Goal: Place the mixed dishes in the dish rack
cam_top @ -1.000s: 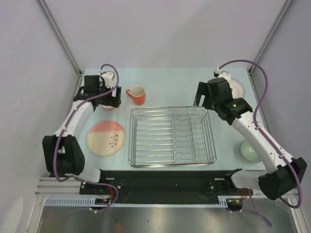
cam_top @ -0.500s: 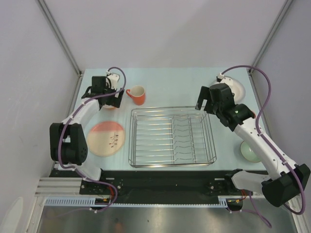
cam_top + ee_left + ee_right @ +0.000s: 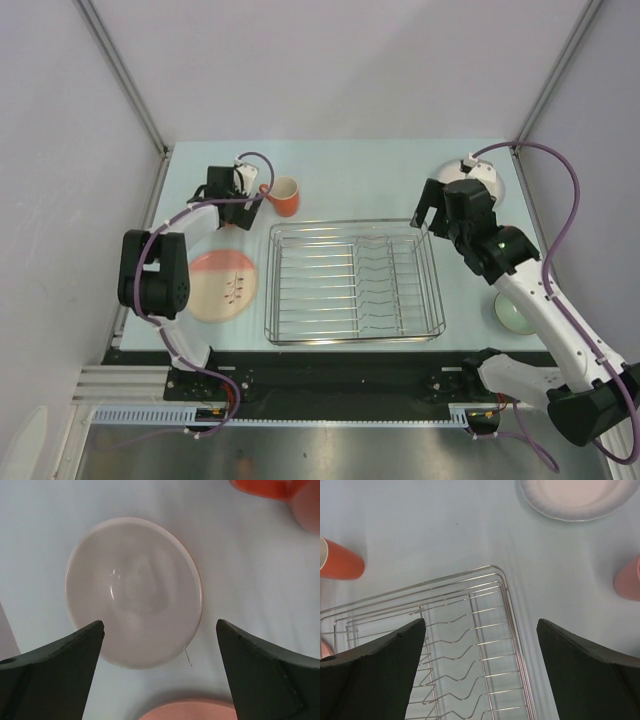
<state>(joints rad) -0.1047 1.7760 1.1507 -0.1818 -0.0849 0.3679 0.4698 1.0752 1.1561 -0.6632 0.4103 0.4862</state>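
Comparing with a second ago: left gripper (image 3: 160,625) has come down towards the table (image 3: 380,170), closer to the orange mug (image 3: 283,196), and the left elbow has folded in over the edge of the pink plate (image 3: 222,285). It now hangs above the orange-and-white bowl (image 3: 132,592), fingers spread wide to either side of it in the wrist view, holding nothing. I can't tell from that view how high it sits above the bowl. Right gripper (image 3: 481,622) has moved slightly to the right. It is also spread wide and holding nothing, and looks down on the back right corner of the dish rack (image 3: 270,290). Pink tumbler (image 3: 630,577) shows at the right edge of that view, on the table outside the rack. Mug, pink plate, pale green bowl (image 3: 512,312) and rack haven't shifted.
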